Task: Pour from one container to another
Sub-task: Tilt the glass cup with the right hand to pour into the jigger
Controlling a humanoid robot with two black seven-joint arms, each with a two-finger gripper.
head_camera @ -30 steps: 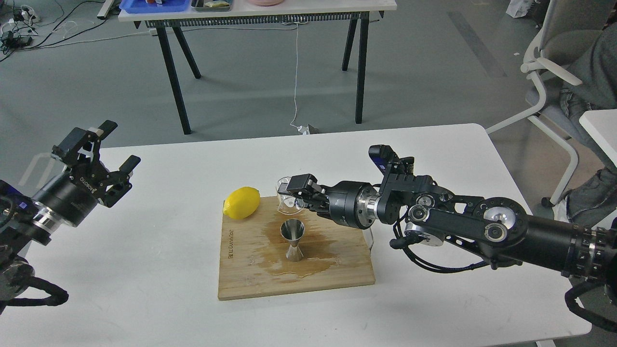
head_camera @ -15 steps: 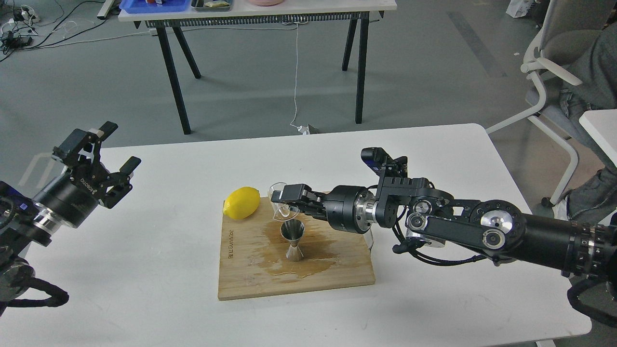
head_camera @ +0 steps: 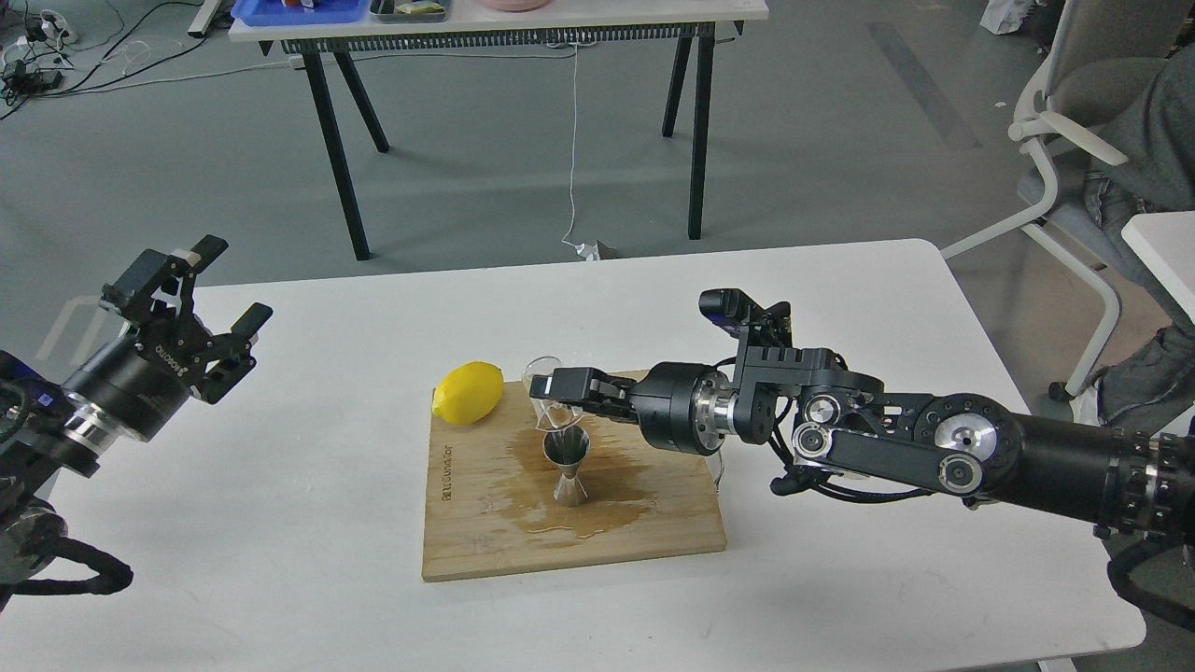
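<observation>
The steel jigger (head_camera: 567, 467) stands upright on the wooden board (head_camera: 653, 523), in a brown puddle. Directly above and slightly behind its mouth hangs the small clear glass cup (head_camera: 546, 390), tilted, its lower edge just over the jigger's rim. My right gripper (head_camera: 560, 387) reaches in from the right and is shut on the glass cup. Whether liquid is running out, I cannot tell. My left gripper (head_camera: 210, 299) is raised over the table's far left edge, open and holding nothing.
A yellow lemon (head_camera: 468, 392) lies at the board's back left corner, close to the cup. The white table (head_camera: 280, 523) carries the board. Behind stands another table (head_camera: 504, 28) with black legs; an office chair (head_camera: 1074, 168) is at the right.
My right gripper has moved the glass cup slightly left until it hangs right over the jigger, and tipped it further. The left arm has not moved.
</observation>
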